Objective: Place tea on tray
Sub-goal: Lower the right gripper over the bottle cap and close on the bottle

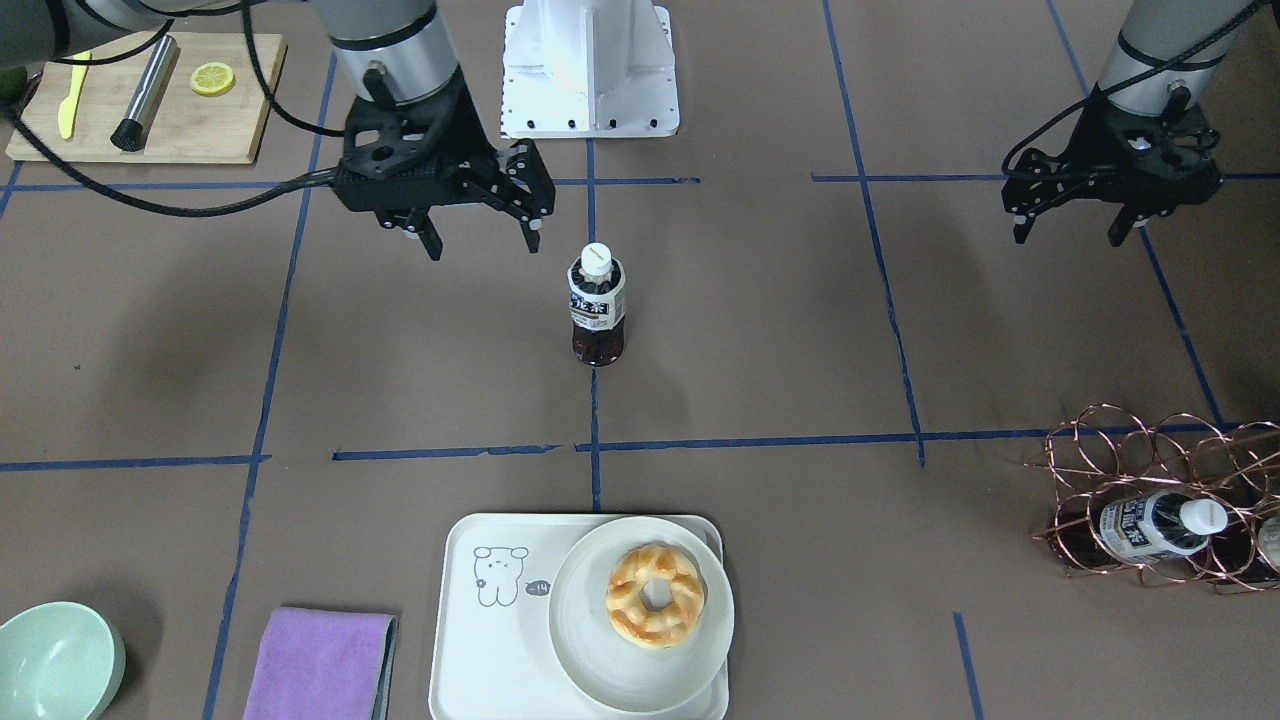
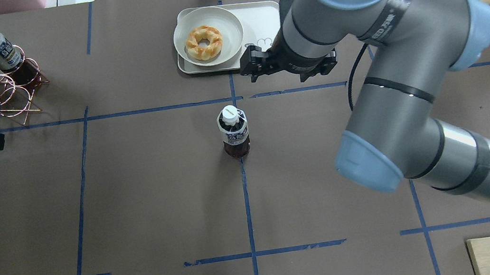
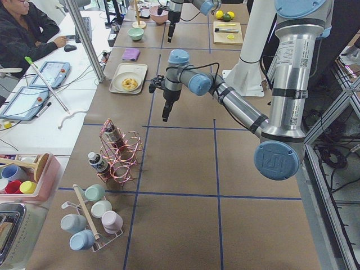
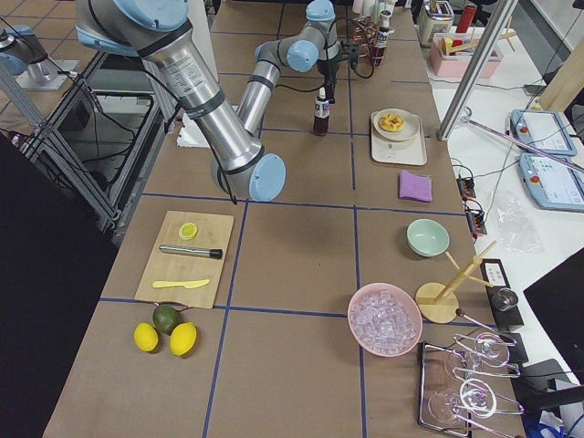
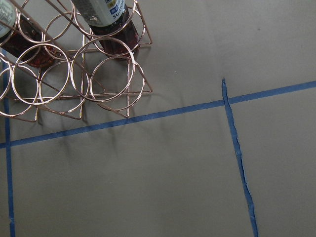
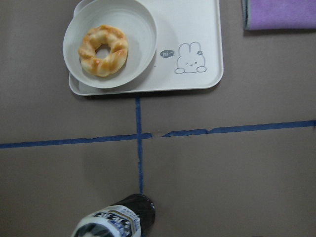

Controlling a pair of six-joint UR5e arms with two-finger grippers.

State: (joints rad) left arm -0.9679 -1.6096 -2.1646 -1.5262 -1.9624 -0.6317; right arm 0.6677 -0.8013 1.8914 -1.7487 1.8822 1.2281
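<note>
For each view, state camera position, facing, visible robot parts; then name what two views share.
Front-facing: across table, facing robot; base, left gripper, right gripper.
Overhead: behind robot, looking down; right arm.
Exterior left: table's left end; left arm nearest.
Exterior right: table's right end; right arm nearest.
Left wrist: above rack; no gripper.
Right wrist: above tray; no gripper.
Overhead, right wrist share tea.

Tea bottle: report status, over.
Right gripper jaws open, empty, clear of tea. Left gripper open, empty. Tea upright on table, off tray. Plate with donut fills half the tray.
</note>
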